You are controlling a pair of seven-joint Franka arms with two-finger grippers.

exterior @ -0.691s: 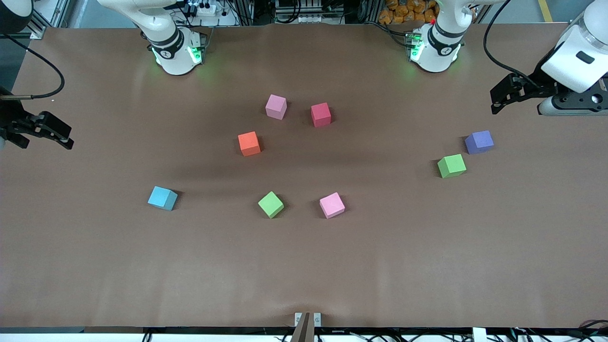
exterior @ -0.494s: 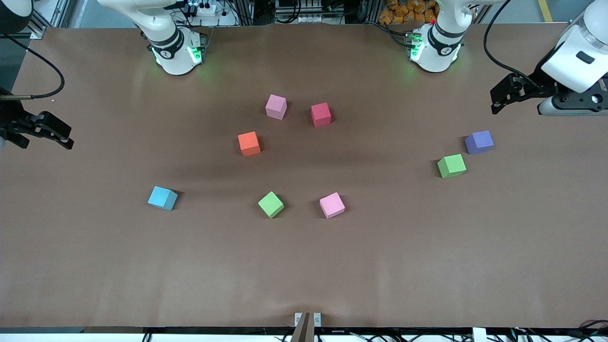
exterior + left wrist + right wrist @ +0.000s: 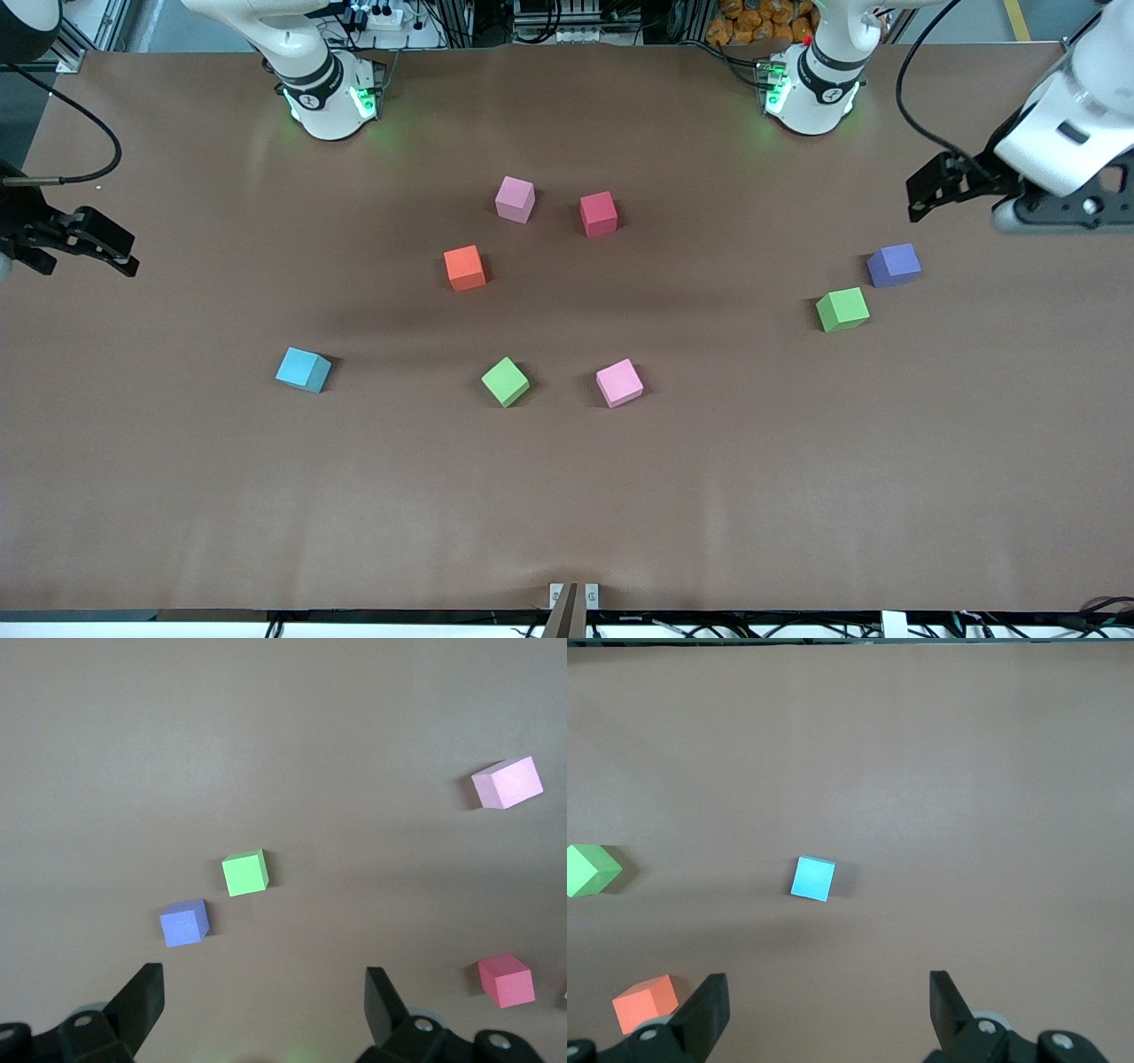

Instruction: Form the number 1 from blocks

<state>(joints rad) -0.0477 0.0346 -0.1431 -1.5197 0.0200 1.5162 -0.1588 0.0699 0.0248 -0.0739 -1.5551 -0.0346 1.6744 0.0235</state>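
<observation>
Low in the frame, a green block (image 3: 505,381) and pink block (image 3: 619,383) sit mid-bench (image 3: 567,496), the light blue block (image 3: 302,369) apart. Higher up: orange (image 3: 464,268), red (image 3: 599,213), light pink (image 3: 515,198). Nothing forms a 1. Both claws, left claw (image 3: 264,997) and right claw (image 3: 828,1005), hang wide and empty. The cubes look like light, squashy foam; pinch opposite flat faces.

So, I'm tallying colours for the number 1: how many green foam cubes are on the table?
2. One green foam cube sits between the light blue foam cube and a pink foam cube; the other green cube lies beside the purple foam cube. None looks hidden.
</observation>
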